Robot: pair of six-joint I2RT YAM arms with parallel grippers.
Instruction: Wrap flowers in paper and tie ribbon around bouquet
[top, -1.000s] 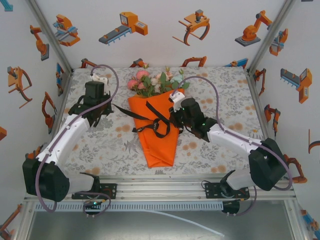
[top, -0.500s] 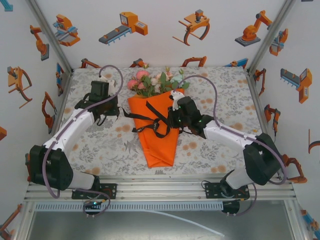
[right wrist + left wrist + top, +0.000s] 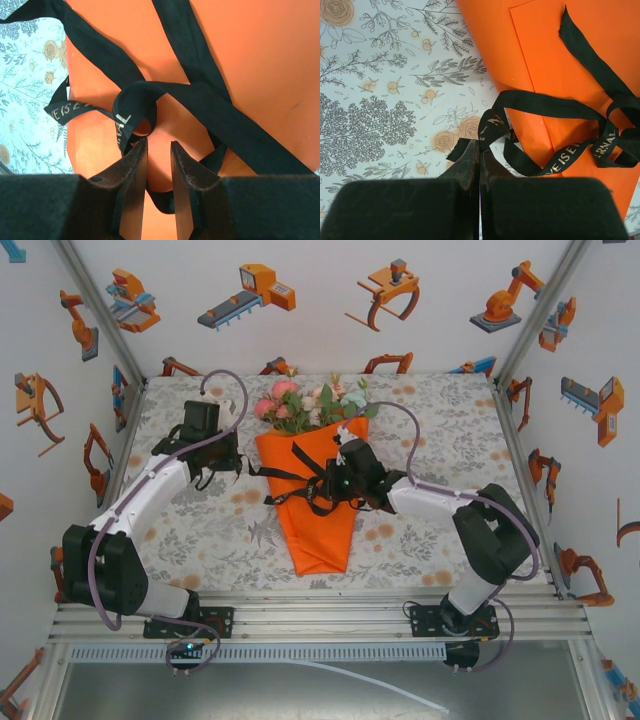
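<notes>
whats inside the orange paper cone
Pink, cream and green flowers stick out of the far open end of the orange paper cone. The cone covers their stems, so how far they reach cannot be seen.

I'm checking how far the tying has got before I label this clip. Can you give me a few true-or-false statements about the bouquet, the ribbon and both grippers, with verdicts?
1. The flowers poke out of the far, wide end of the paper. True.
2. The ribbon lies wholly on the tablecloth, clear of the paper. False: it crosses over the paper in loose loops.
3. The left gripper is shut on an end of the ribbon. True.
4. The right gripper has its fingers pressed together. False: they stand slightly apart over the paper, their tips at a ribbon loop.
</notes>
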